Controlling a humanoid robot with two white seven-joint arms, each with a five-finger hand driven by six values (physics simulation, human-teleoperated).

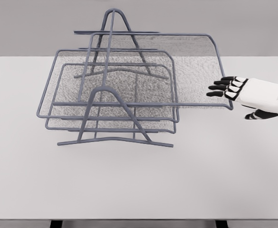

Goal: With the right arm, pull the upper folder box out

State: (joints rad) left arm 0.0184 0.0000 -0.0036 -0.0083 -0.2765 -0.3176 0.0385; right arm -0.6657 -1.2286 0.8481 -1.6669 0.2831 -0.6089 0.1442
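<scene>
One hand, top tray sticking out

right hand point(234, 91) is open, empty; upper folder box point(196, 61) sits just left of its fingertips, long side running leftward into the rack point(111, 90).

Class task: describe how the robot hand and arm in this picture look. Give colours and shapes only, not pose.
Only the right robot hand shows. Its palm and forearm shell are smooth glossy white with rounded edges. The five fingers are black, segmented, with white bands at the knuckles. No cables, markings or sleeves are visible.

Single head view, looking down and forward from the near edge across the table point(139, 190), the rack point(115, 95) sitting mid-distance, left of centre.
</scene>
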